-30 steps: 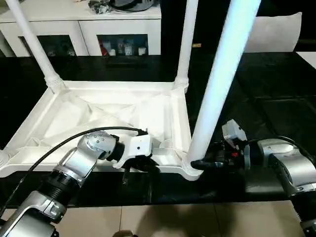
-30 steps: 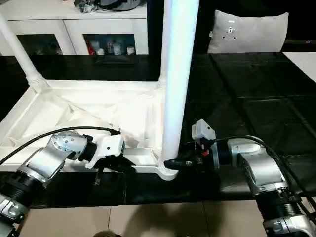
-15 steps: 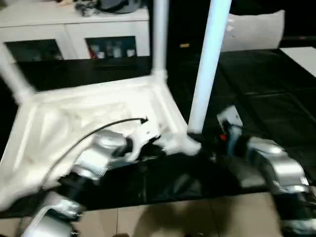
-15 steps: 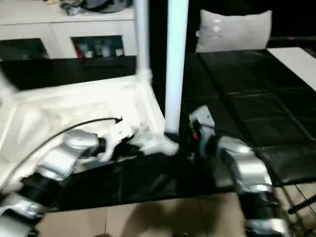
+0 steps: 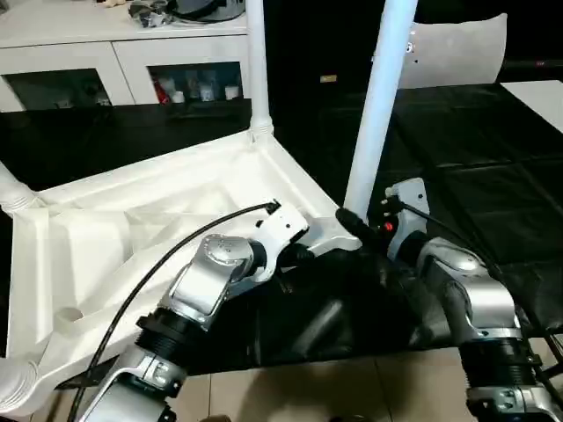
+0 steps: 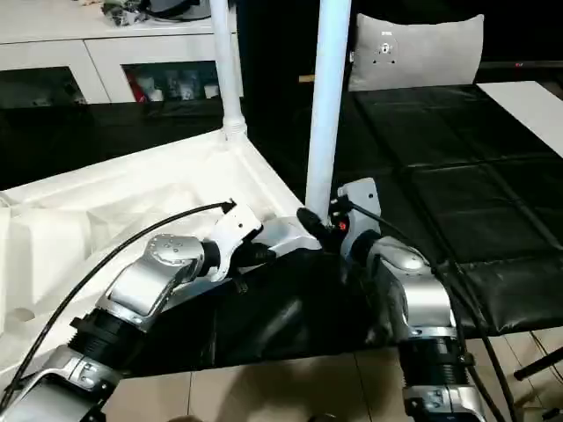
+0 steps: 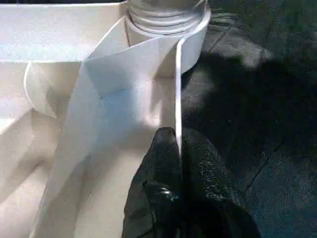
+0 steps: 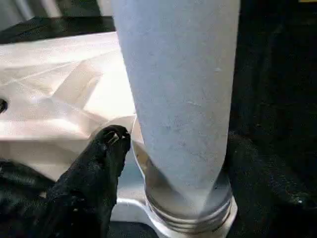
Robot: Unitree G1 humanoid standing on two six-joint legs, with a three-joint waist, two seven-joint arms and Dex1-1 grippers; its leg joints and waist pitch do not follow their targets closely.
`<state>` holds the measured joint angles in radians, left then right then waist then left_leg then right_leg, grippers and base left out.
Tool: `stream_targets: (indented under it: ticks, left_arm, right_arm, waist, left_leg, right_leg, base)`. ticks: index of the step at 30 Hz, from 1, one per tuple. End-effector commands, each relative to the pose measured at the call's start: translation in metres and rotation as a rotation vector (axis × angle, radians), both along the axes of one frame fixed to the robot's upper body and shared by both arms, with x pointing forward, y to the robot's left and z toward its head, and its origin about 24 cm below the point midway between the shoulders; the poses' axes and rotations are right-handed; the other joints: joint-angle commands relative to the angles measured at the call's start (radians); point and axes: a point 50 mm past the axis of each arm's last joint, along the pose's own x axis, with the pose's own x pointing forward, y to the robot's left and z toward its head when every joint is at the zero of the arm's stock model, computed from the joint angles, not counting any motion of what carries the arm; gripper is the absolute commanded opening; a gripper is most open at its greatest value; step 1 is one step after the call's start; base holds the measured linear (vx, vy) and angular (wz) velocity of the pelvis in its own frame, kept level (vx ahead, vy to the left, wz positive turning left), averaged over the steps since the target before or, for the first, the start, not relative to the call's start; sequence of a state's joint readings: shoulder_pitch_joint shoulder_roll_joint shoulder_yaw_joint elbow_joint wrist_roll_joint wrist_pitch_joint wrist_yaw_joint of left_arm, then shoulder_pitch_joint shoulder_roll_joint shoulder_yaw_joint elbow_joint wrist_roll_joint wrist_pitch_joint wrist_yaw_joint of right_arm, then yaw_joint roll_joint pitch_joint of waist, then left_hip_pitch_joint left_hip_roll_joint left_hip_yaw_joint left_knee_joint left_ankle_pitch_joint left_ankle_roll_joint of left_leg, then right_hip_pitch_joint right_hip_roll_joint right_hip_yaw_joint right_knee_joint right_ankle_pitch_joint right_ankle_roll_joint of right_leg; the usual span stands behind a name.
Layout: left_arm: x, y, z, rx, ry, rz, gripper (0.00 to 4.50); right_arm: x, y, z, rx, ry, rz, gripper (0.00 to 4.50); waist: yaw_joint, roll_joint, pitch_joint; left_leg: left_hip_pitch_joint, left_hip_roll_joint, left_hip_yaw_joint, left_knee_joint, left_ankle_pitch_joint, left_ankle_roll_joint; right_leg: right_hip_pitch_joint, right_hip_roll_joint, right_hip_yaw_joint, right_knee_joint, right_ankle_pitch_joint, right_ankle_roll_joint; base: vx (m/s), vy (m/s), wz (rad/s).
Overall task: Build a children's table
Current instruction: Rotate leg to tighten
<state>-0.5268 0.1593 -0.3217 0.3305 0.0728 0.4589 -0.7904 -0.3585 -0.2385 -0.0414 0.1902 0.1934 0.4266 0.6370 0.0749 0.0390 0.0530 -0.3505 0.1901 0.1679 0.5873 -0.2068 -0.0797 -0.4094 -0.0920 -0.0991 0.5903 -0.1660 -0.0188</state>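
The children's table lies upside down on the black mat, ribbed underside up. White legs stand in its corner sockets: one at the far corner and one at the near right corner. My left gripper is shut on the thin rim wall just beside that near right socket. My right gripper reaches around the base of the near right leg, open. One black finger stands a sliver off the leg's side.
A long white cabinet with glass-fronted openings runs along the back. A white cushion leans at the back right. The black mat stretches to the right. Tiled floor shows at the near edge.
The table has swung round on the mat, so its near edge now runs diagonally, with both grippers still at its near right corner. The view has also shifted.
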Motion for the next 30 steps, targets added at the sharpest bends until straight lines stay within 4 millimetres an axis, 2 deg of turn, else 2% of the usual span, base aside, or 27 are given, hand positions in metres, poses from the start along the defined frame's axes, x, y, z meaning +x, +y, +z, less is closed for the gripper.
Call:
stream_targets:
  ticks: [1, 5, 6, 7, 9, 11, 16, 17, 18, 19, 21, 26, 30]
  left_arm:
    - [0.0, -0.009, 0.015, -0.058, -0.071, -0.057, 0.0]
    - [-0.004, 0.005, 0.011, -0.003, -0.069, -0.153, 0.0]
    - [-0.005, 0.009, 0.01, 0.014, -0.069, -0.184, 0.0]
    - [-0.005, 0.012, 0.01, 0.024, -0.067, -0.207, 0.0]
    - [-0.007, 0.019, 0.01, 0.045, -0.06, -0.256, 0.0]
    - [-0.009, 0.024, 0.01, 0.062, -0.062, -0.319, 0.0]
    - [-0.015, 0.035, 0.012, 0.089, -0.052, -0.463, 0.0]
    - [-0.017, 0.037, 0.013, 0.094, -0.048, -0.494, 0.0]
    - [-0.018, 0.038, 0.013, 0.098, -0.043, -0.52, 0.0]
    - [-0.019, 0.039, 0.013, 0.105, -0.038, -0.54, 0.0]
    - [-0.021, 0.042, 0.013, 0.118, -0.028, -0.58, 0.0]
    - [-0.023, 0.047, 0.013, 0.15, -0.014, -0.65, 0.0]
    - [-0.023, 0.049, 0.013, 0.154, -0.013, -0.657, 0.0]
  right_arm:
    - [-0.007, 0.02, -0.005, 0.023, 0.026, 0.139, 3.59]
    - [-0.009, -0.003, 0.003, -0.026, -0.002, 0.224, 4.05]
    - [-0.01, -0.007, 0.005, -0.042, -0.004, 0.252, 4.12]
    - [-0.01, -0.01, 0.006, -0.056, -0.007, 0.276, 4.12]
    - [-0.012, -0.016, 0.01, -0.089, -0.011, 0.329, 4.42]
    - [-0.014, -0.02, 0.012, -0.107, -0.001, 0.39, 4.42]
    - [-0.022, -0.026, 0.015, -0.118, 0.038, 0.555, 4.42]
    - [-0.023, -0.026, 0.016, -0.119, 0.043, 0.595, 4.26]
    - [-0.024, -0.027, 0.016, -0.12, 0.048, 0.626, 4.15]
    - [-0.025, -0.027, 0.015, -0.117, 0.058, 0.645, 4.07]
    - [-0.028, -0.027, 0.015, -0.107, 0.078, 0.685, 4.04]
    - [-0.036, -0.024, 0.016, -0.054, 0.129, 0.79, 3.42]
    - [-0.037, -0.023, 0.015, -0.05, 0.131, 0.805, 3.21]
  waist:
    - [0.004, -0.017, -0.056]
    - [0.008, -0.017, -0.06]
    - [0.01, -0.014, -0.064]
    - [0.011, -0.013, -0.063]
    - [0.016, -0.012, -0.064]
    - [0.018, -0.012, -0.065]
    - [0.036, -0.01, -0.069]
    - [0.036, -0.01, -0.068]
    - [0.043, -0.016, -0.071]
    - [0.045, -0.014, -0.07]
    - [0.049, -0.017, -0.07]
    - [0.061, -0.016, -0.071]
    - [0.068, -0.014, -0.073]
  left_leg:
    - [-0.011, 0.026, -0.006, -0.068, -0.142, 0.082]
    - [-0.015, 0.026, -0.006, -0.063, -0.104, 0.094]
    - [-0.014, 0.028, -0.006, -0.061, -0.097, 0.102]
    - [-0.013, 0.028, -0.005, -0.061, -0.099, 0.105]
    - [-0.013, 0.03, -0.005, -0.06, -0.1, 0.111]
    - [-0.013, 0.03, -0.005, -0.059, -0.096, 0.112]
    - [-0.01, 0.038, -0.004, -0.057, -0.103, 0.11]
    - [-0.009, 0.039, -0.003, -0.057, -0.105, 0.109]
    - [-0.01, 0.038, -0.002, -0.055, -0.1, 0.11]
    - [-0.011, 0.038, -0.003, -0.055, -0.103, 0.11]
    - [-0.009, 0.038, -0.002, -0.056, -0.113, 0.101]
    - [-0.008, 0.039, -0.002, -0.055, -0.109, 0.096]
    - [-0.008, 0.04, -0.002, -0.055, -0.1, 0.085]
  right_leg:
    - [0.06, -0.054, 0.046, -0.086, -0.349, -0.127]
    - [0.065, -0.055, 0.047, -0.077, -0.285, -0.151]
    - [0.064, -0.054, 0.048, -0.071, -0.246, -0.167]
    - [0.063, -0.054, 0.047, -0.072, -0.243, -0.17]
    - [0.063, -0.055, 0.048, -0.069, -0.235, -0.179]
    - [0.062, -0.054, 0.047, -0.068, -0.228, -0.183]
    - [0.061, -0.056, 0.048, -0.059, -0.209, -0.205]
    - [0.059, -0.055, 0.049, -0.059, -0.207, -0.207]
    - [0.061, -0.058, 0.05, -0.055, -0.194, -0.214]
    - [0.061, -0.058, 0.049, -0.055, -0.199, -0.215]
    - [0.061, -0.06, 0.05, -0.061, -0.245, -0.201]
    - [0.06, -0.059, 0.05, -0.06, -0.267, -0.187]
    - [0.058, -0.059, 0.05, -0.057, -0.252, -0.189]
  base:
    - [0.0, 0.0, 0.0]
    - [0.0, 0.0, 0.0]
    - [0.0, 0.0, 0.0]
    - [0.0, 0.0, 0.0]
    - [0.0, 0.0, 0.0]
    - [0.0, 0.0, 0.0]
    - [0.0, 0.0, 0.0]
    - [0.0, 0.0, 0.0]
    - [0.0, 0.0, 0.0]
    - [0.0, 0.0, 0.0]
    - [0.0, 0.0, 0.0]
    - [0.0, 0.0, 0.0]
    - [0.0, 0.0, 0.0]
